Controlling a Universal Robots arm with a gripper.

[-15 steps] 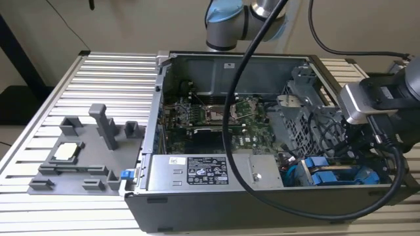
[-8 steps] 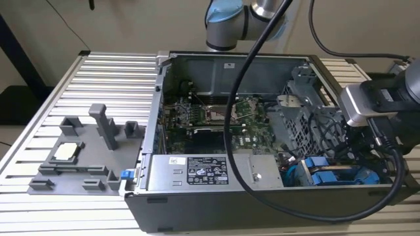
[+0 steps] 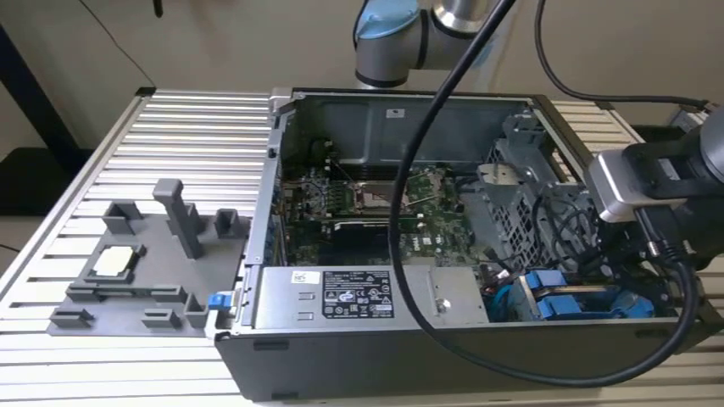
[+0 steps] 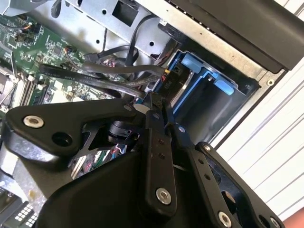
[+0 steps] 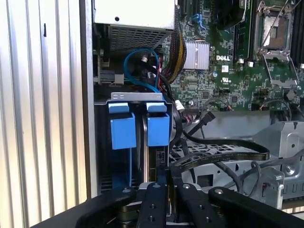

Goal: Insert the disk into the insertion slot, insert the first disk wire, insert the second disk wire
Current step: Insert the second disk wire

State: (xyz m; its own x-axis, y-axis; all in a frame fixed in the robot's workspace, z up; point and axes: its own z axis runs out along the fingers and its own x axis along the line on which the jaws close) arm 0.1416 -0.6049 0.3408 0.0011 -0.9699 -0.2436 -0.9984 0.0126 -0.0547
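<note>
The disk (image 5: 142, 142) stands edge-on in its bright blue carrier (image 5: 122, 133), seated inside the insertion slot (image 5: 102, 142), a dark grey bay in the open computer case's corner. The blue carrier (image 3: 571, 303) lies at the case's near corner, on the exterior view's right. In both wrist views my gripper (image 5: 168, 172) hovers right at the disk's connector edge (image 4: 167, 85). Its black fingers (image 4: 156, 142) are drawn together on the end of a flat black disk wire (image 5: 223, 154), which loops off over the metal cage. More black wires (image 4: 95, 71) run past the fingertips.
The arm's wrist (image 3: 650, 182) hangs over the case's side wall on the exterior view's right. Inside the case are the green motherboard (image 3: 374, 195), a silver power supply (image 3: 362, 297) and a metal drive cage (image 3: 520, 199). A grey fixture plate (image 3: 147, 271) rests on the slatted table (image 3: 192, 127).
</note>
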